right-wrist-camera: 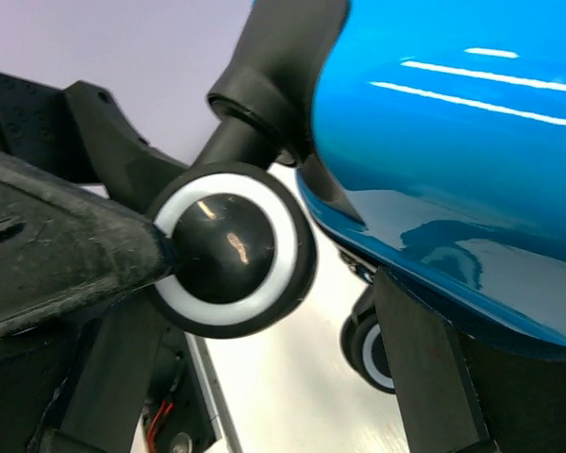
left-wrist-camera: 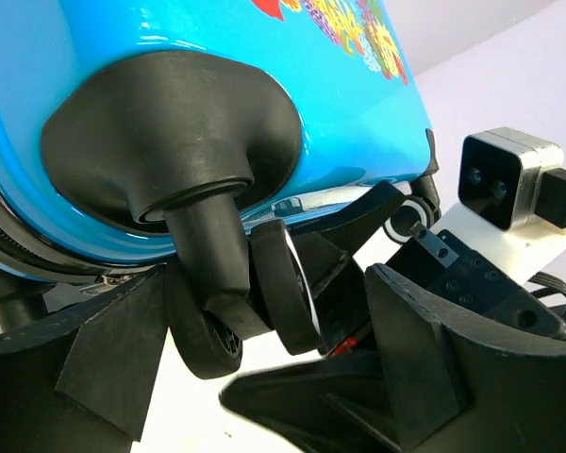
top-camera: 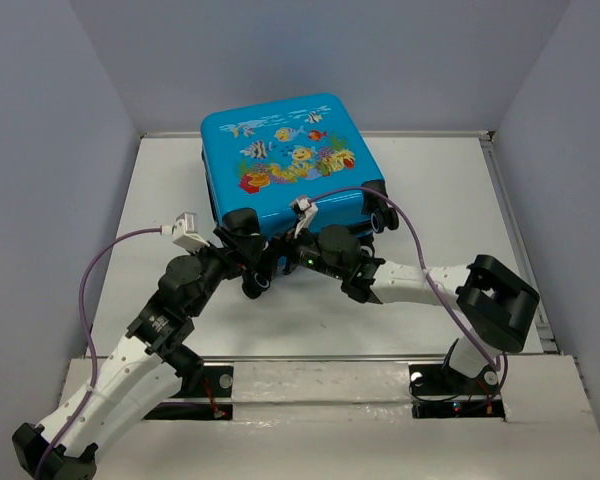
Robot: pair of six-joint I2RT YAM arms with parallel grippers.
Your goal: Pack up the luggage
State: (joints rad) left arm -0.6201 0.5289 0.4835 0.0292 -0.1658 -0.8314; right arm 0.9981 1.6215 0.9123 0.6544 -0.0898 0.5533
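Blue luggage [top-camera: 285, 150] shut by the counter's [top-camera: 440, 200] far edge; left claw [left-wrist-camera: 264, 321] and right claw [right-wrist-camera: 278, 274] gape round its wheels [left-wrist-camera: 208, 340], seemingly repositioning; opening likely follows.

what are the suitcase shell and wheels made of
The luggage shell looks like hard glossy plastic: sharp light streaks on the smooth blue. The wheel seems shiny black plastic with a white ring; whether its tread is rubber is unclear.

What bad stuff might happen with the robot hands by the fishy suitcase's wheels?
The right gripper has one finger against a round, shiny wheel; it may slip off. The left gripper sits right beside it, so the two might bump. The luggage could also slide away if pushed.
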